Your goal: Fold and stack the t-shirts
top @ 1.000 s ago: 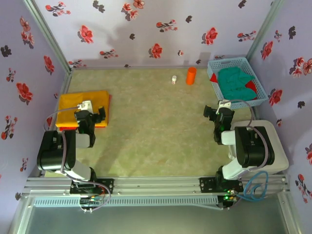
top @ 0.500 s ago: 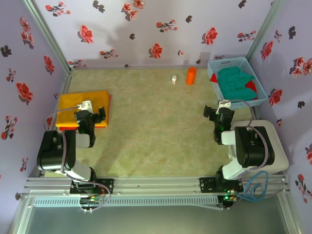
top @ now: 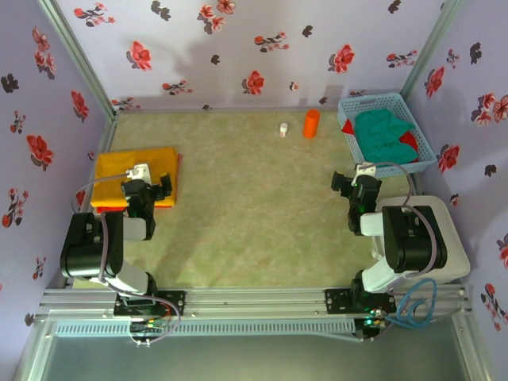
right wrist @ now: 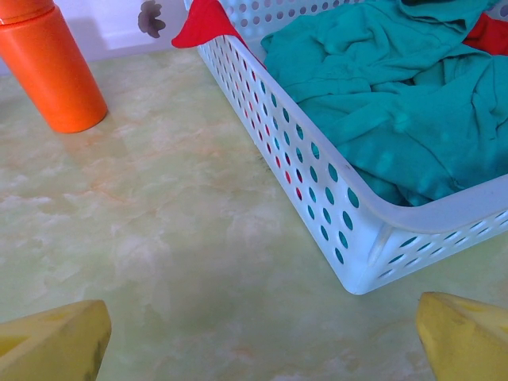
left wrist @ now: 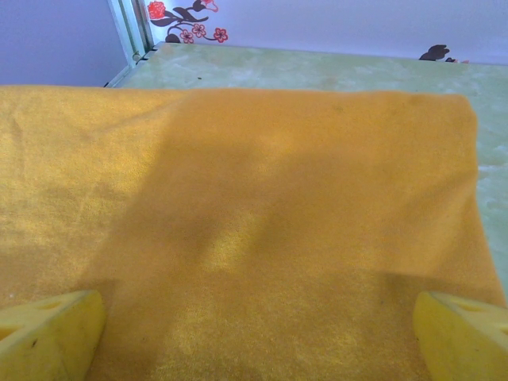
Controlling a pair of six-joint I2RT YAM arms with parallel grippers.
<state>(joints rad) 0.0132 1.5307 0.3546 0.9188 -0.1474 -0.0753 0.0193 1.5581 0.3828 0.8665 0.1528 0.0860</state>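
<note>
A folded yellow-orange t-shirt (top: 135,176) lies flat at the table's left side, with a red cloth edge (top: 177,168) showing under it. My left gripper (top: 148,182) hangs open over the shirt's near edge. In the left wrist view its yellow fingertips (left wrist: 51,337) stand wide apart above the cloth (left wrist: 238,222), with nothing held in the gripper (left wrist: 260,337). A crumpled teal t-shirt (top: 382,133) (right wrist: 397,103) and red cloth (top: 408,138) (right wrist: 205,22) lie in the basket. My right gripper (top: 355,178) (right wrist: 262,341) is open and empty over bare table, short of the basket's near corner.
The light blue lattice basket (top: 348,125) (right wrist: 333,182) stands at the back right. An orange cylinder (top: 311,123) (right wrist: 51,67) and a small white object (top: 283,128) stand at the back middle. Floral walls close in the back and sides.
</note>
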